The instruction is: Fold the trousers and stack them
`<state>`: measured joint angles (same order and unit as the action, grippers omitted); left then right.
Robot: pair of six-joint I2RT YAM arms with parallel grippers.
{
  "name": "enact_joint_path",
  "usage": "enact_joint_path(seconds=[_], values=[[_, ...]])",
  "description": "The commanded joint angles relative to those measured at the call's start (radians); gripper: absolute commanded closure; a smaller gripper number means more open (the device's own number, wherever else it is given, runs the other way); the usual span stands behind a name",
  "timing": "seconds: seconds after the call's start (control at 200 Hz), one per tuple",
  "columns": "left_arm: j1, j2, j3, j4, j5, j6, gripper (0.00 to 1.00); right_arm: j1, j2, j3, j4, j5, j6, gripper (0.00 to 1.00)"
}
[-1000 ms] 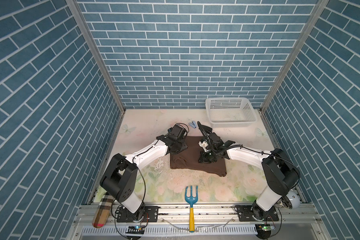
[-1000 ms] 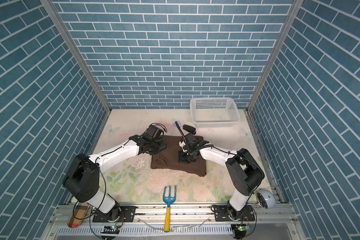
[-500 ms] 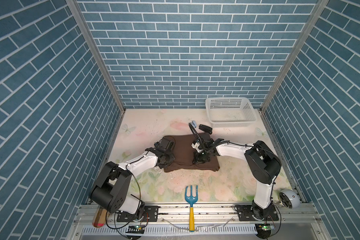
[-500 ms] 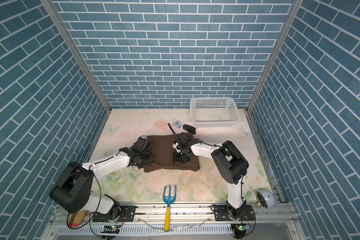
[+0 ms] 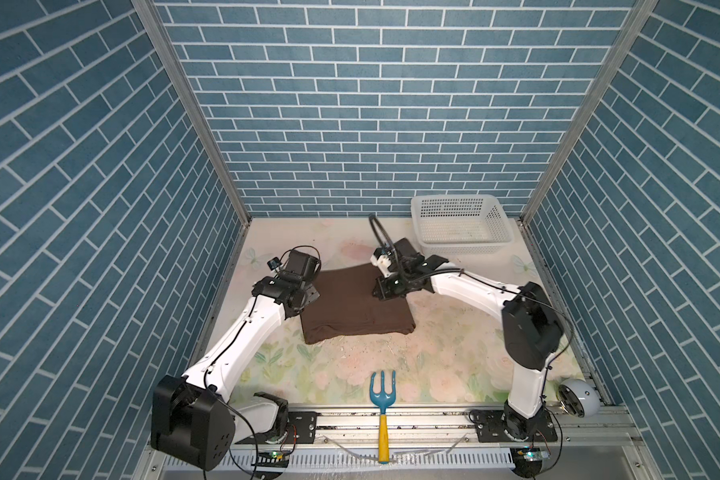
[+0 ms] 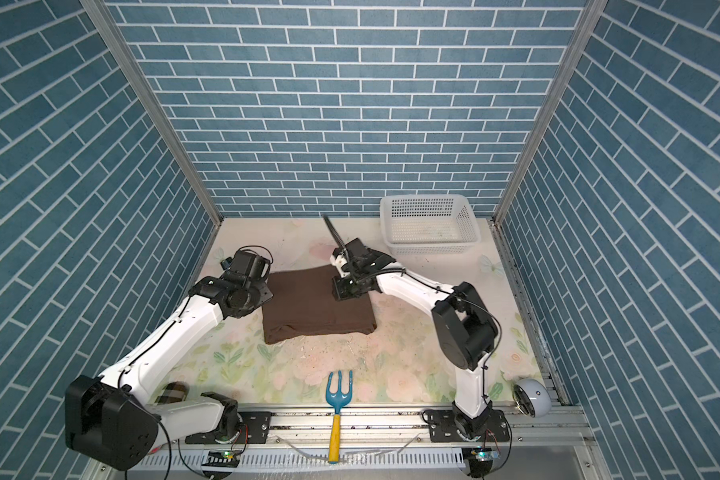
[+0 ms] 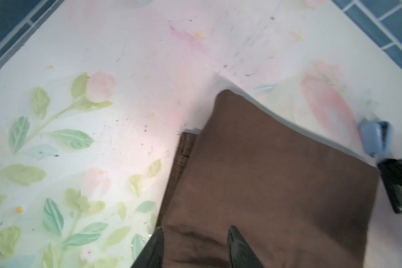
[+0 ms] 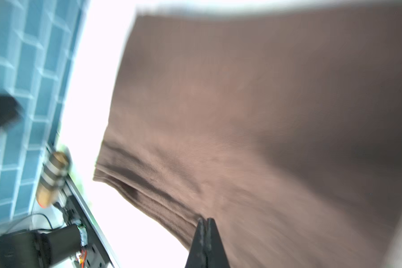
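Note:
The dark brown trousers (image 5: pixel 350 303) (image 6: pixel 312 303) lie folded into a flat rectangle in the middle of the floral table. My left gripper (image 5: pixel 310 296) (image 6: pixel 267 296) is raised at their left edge. In the left wrist view it (image 7: pixel 196 234) stands open, its two dark fingertips (image 7: pixel 238 243) apart over the fabric (image 7: pixel 276 185). My right gripper (image 5: pixel 381 291) (image 6: pixel 342 293) is at the far right part of the trousers. In the right wrist view it (image 8: pixel 204 221) is shut, fingers pressed together, tip above the fabric (image 8: pixel 265 116) beside a layered edge.
A white basket (image 5: pixel 462 248) (image 6: pixel 429 248) stands at the back right. A blue hand rake (image 5: pixel 382 395) lies at the front edge, a white round object (image 5: pixel 578 403) at the front right. A plaid pouch (image 6: pixel 171 392) lies front left. A small blue item (image 7: pixel 376 137) sits beyond the trousers.
The folded trousers have slid to the left with both grippers at them. My left gripper moved toward the far left edge and its jaws stayed open. The right stayed shut.

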<state>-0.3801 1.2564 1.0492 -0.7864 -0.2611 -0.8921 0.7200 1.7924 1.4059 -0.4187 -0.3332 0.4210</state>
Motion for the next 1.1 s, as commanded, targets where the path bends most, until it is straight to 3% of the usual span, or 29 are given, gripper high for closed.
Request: enact_joint_path(seconds=[0.0,0.18,0.345,0.415,0.5,0.61,0.835,1.095], values=[[-0.114,0.079,0.043,-0.091,-0.056,0.009,0.53,-0.113,-0.176,-0.125,-0.007,0.144,-0.004,1.0],[-0.34,0.224,0.132,-0.031,-0.11,-0.002,0.51,-0.226,-0.343,-0.308,-0.032,0.266,0.028,1.0],[-0.41,0.341,0.142,0.1,-0.014,-0.01,0.51,-0.235,-0.354,-0.428,-0.014,0.217,0.057,1.0],[-0.432,0.376,0.132,0.145,0.004,-0.018,0.51,-0.234,-0.342,-0.469,0.03,0.174,0.075,0.82],[-0.438,0.414,0.115,0.178,0.022,-0.038,0.51,-0.217,-0.325,-0.525,0.118,0.116,0.104,0.72],[-0.437,0.453,0.093,0.197,0.038,-0.048,0.52,-0.159,-0.242,-0.503,0.112,0.136,0.12,0.68],[-0.42,0.471,0.049,0.206,0.038,-0.046,0.58,0.018,-0.053,-0.357,0.075,0.152,0.059,0.72],[-0.315,0.42,-0.036,0.167,0.014,-0.016,0.65,0.071,0.144,-0.205,0.135,0.009,0.137,0.75]])
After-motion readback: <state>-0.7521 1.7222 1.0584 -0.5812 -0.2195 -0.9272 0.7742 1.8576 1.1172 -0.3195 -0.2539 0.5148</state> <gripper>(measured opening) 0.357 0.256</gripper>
